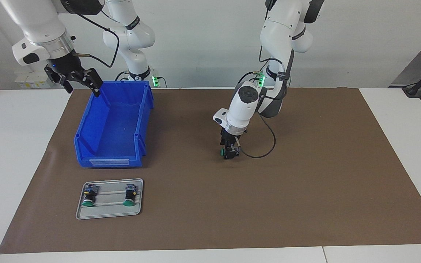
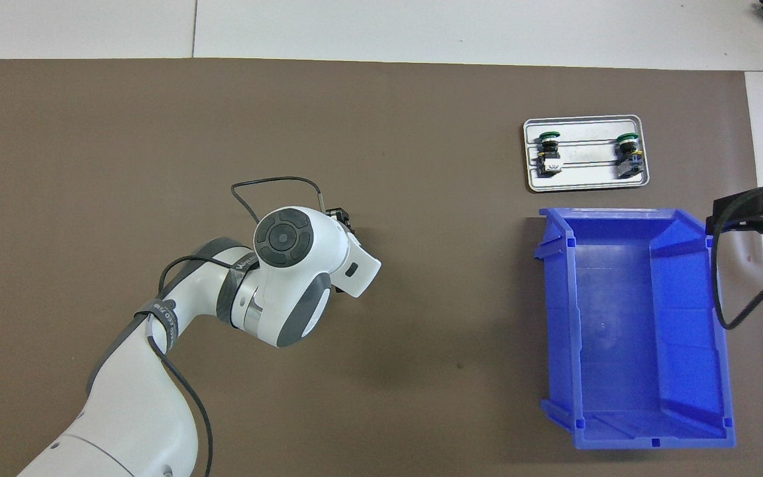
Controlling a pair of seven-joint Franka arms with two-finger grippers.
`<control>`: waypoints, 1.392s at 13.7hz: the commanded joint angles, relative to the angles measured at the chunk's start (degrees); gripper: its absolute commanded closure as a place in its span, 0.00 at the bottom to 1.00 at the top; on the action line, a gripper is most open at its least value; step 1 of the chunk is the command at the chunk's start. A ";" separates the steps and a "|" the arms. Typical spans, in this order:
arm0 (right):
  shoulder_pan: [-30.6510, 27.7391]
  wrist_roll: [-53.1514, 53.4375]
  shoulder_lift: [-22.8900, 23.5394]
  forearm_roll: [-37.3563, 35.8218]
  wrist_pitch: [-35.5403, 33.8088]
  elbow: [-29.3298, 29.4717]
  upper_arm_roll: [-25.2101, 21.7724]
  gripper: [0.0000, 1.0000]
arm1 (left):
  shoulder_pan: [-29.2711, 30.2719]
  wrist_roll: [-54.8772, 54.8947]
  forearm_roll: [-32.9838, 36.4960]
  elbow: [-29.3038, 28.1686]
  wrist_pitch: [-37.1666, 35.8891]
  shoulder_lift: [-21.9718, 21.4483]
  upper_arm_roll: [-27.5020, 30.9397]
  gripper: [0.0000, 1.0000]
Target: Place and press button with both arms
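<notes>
Nearest the robots, the right gripper (image 1: 77,78) hangs raised by the rim of the bin (image 1: 86,124) on the right arm's side, touching nothing. Its pincer stands wide and holds nothing. The right arm waits there. The bin is blue and sits on the mat (image 1: 305,182) toward the right arm's end of the table, with nothing visible inside. Its labelled face is turned away from the robots. Farther out, around the middle of the mat, the left arm reaches steeply down. The left gripper (image 1: 230,151) is low, close to the mat surface. The button (image 1: 224,151) is at its tip, its green cap showing on the side toward the right arm's end. Whether the pincer clamps the button or merely stands around it cannot be told. Nor can it be told whether the button rests on the mat or hangs just clear of it. From overhead the wrist covers both the gripper and the button. Farthest from the robots, just past the bin, a grey tray (image 1: 109,213) lies flat on the mat. Two more buttons (image 1: 88,197) lie on it, well apart, one at each end, with their green caps pointing away from the robots.
</notes>
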 commanded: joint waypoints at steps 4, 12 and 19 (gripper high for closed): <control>-0.25 0.43 -1.38 -0.03 -0.10 -1.37 0.44 0.00 | -0.29 0.88 0.10 -1.29 1.89 -0.25 0.17 0.20; -0.25 0.51 -1.38 -0.03 -0.10 -1.37 0.44 0.00 | -0.81 0.79 0.10 -2.34 2.51 -0.34 0.17 0.40; -0.25 0.51 -1.38 -0.03 -0.10 -1.37 0.44 0.00 | -0.29 0.88 0.02 -1.82 1.63 -0.34 0.26 0.74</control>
